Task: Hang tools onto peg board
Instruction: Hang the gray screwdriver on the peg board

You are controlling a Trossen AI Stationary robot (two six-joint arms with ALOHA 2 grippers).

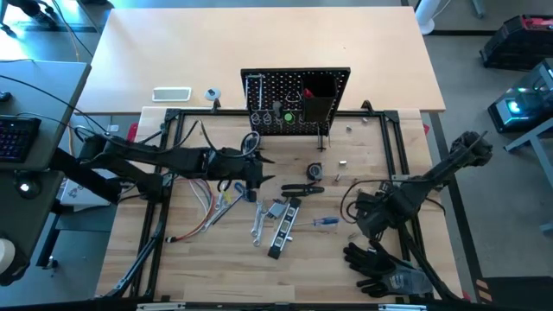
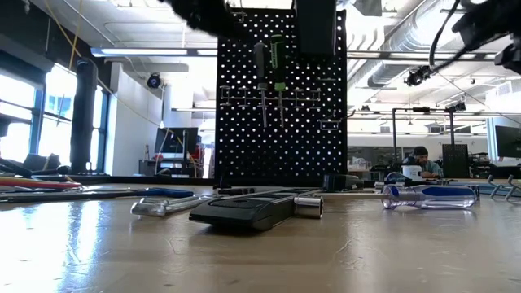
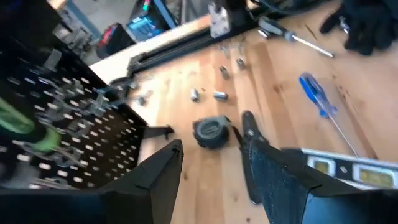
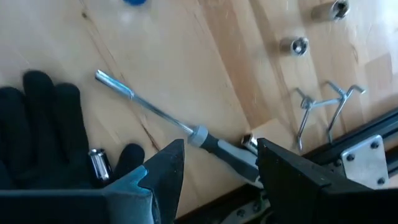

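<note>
A pale wooden table (image 1: 173, 285) framed by black rails sits in an open workshop; the low view looks past it to windows, ceiling ducts and a person seated far off at the back.

One peg board (image 1: 297, 102) stands upright near the middle of the table's far edge, with one black box bin (image 1: 318, 105) on its front. The low view shows two drivers hung on it, one dark-handled (image 2: 260, 63) and one green-handled (image 2: 278, 57); from above only the green handle is plain.

Loose on the table in front of the board lie one pair of black pliers (image 1: 302, 187), one black-silver bar (image 1: 284, 227), silver wrenches (image 1: 257, 226) beside it, one blue-handled driver (image 1: 326, 222) and a round tape measure (image 1: 315, 171). One pair of black gloves (image 1: 380, 268) lies toward the near right corner.

The left gripper (image 1: 252, 184) hovers near the table's middle, fingers parted and empty; its wrist view adds small sockets scattered by the tape measure. The right gripper (image 4: 214, 171) hangs open and empty beside the gloves, and both wrist views show a long-shafted dark-handled driver (image 4: 163, 117) under it.
</note>
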